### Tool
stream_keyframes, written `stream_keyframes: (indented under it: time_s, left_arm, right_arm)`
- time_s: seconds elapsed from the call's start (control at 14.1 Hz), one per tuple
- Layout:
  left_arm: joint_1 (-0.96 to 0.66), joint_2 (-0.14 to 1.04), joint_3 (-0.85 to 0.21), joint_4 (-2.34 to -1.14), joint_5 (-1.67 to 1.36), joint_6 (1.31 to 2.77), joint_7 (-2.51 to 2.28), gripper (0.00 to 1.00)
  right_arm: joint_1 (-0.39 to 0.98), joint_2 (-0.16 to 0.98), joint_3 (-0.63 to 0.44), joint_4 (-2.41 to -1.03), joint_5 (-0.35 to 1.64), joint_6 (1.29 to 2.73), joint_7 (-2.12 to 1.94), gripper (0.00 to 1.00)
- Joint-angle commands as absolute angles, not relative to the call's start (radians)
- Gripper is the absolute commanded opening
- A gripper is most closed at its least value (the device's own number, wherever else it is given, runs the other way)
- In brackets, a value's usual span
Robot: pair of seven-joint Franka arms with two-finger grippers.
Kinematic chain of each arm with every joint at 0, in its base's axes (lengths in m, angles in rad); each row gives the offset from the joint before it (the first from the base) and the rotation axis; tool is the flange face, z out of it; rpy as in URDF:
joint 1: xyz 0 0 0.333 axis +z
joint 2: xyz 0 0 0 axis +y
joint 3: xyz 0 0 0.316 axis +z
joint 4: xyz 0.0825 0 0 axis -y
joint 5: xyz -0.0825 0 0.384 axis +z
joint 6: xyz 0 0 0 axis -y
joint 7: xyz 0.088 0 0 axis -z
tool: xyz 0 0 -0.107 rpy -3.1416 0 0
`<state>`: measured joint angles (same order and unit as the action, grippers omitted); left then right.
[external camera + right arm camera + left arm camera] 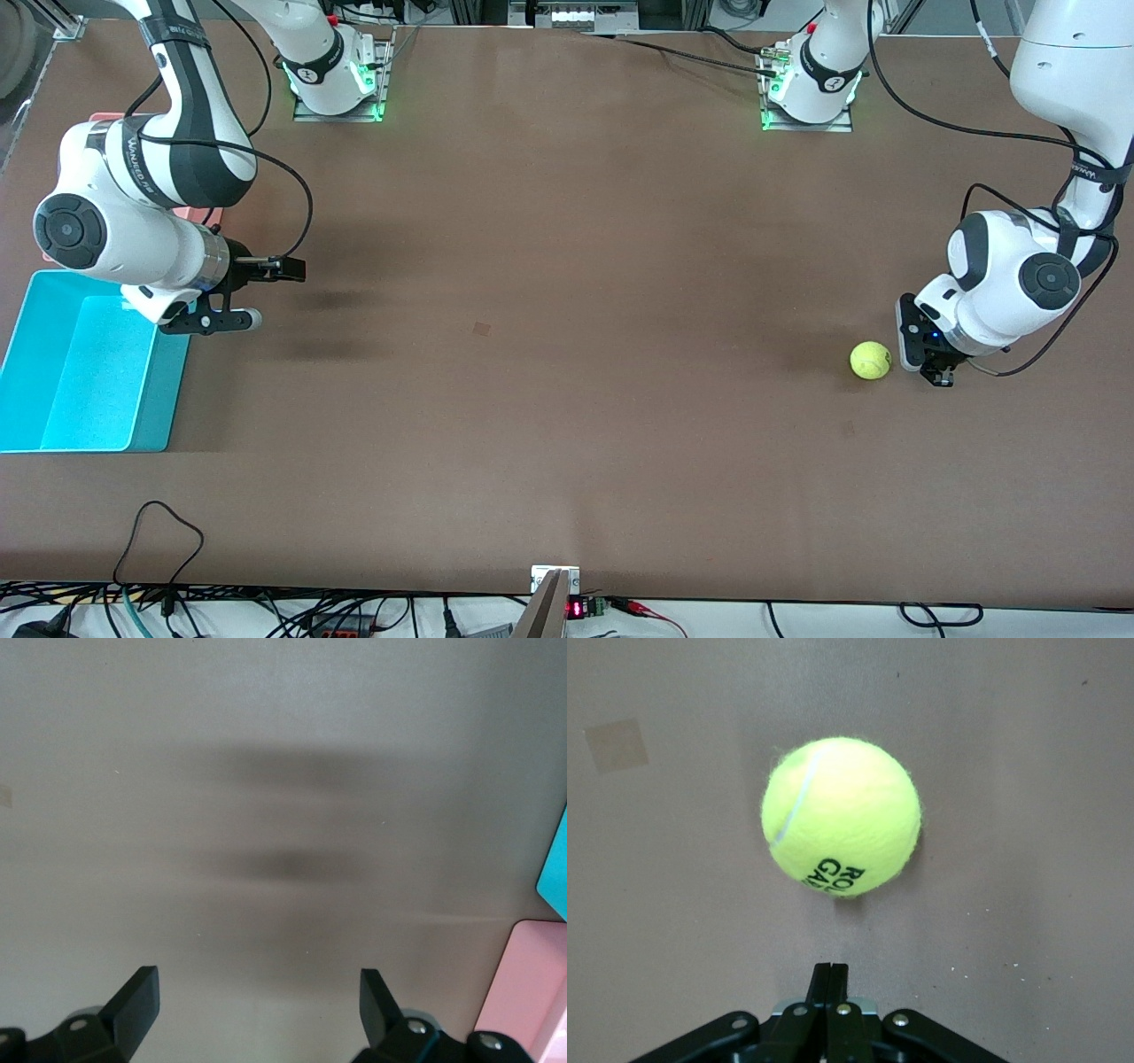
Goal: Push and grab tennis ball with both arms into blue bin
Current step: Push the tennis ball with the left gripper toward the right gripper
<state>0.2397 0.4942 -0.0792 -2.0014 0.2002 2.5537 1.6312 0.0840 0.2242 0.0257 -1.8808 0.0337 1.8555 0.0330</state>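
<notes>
The tennis ball point(870, 361) lies on the brown table near the left arm's end, yellow-green with a dark logo. My left gripper point(937, 374) is low beside it, on the side toward the left arm's end, with a small gap between them. In the left wrist view the ball point(840, 818) lies just ahead of the gripper point(830, 970), whose fingers are shut and empty. The blue bin point(173, 390) stands at the right arm's end. My right gripper point(273, 292) is open and empty, up in the air beside the bin's rim. In the right wrist view point(259, 979) only bare table shows between its fingers.
A pink tub point(190, 213) stands next to the blue bin, farther from the front camera and mostly hidden by the right arm. Its corner point(532, 992) and the blue bin's corner point(556, 868) show in the right wrist view. Cables run along the table's near edge point(159, 532).
</notes>
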Motion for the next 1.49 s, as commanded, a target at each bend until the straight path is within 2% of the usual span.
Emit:
stream_keyframes:
  time_s: [0.0, 0.5, 1.14, 1.21, 1.42]
  left_arm:
    - [0.252, 0.497, -0.083, -1.999, 0.224, 2.565, 1.638, 0.0]
    - [0.253, 0.506, -0.083, -1.994, 0.224, 2.565, 1.64, 0.0]
    - [0.281, 0.528, -0.09, -2.012, 0.222, 2.562, 1.599, 0.0]
    - [0.276, 0.525, -0.104, -2.023, 0.224, 2.562, 1.576, 0.0]
    - [0.276, 0.506, -0.282, -2.028, 0.219, 2.531, 1.359, 0.0]
  right_arm:
    - [0.095, 0.16, 0.023, -1.991, 0.032, 1.943, 0.037, 1.0]
    - [0.051, 0.104, 0.023, -2.207, 0.026, 2.183, -0.009, 1.0]
    - [-0.002, 0.138, 0.023, -2.21, 0.026, 2.226, -0.06, 1.0]
    - [-0.002, 0.141, 0.023, -2.212, 0.026, 2.232, -0.06, 1.0]
    - [-0.002, 0.144, 0.023, -2.21, 0.026, 2.233, -0.06, 1.0]
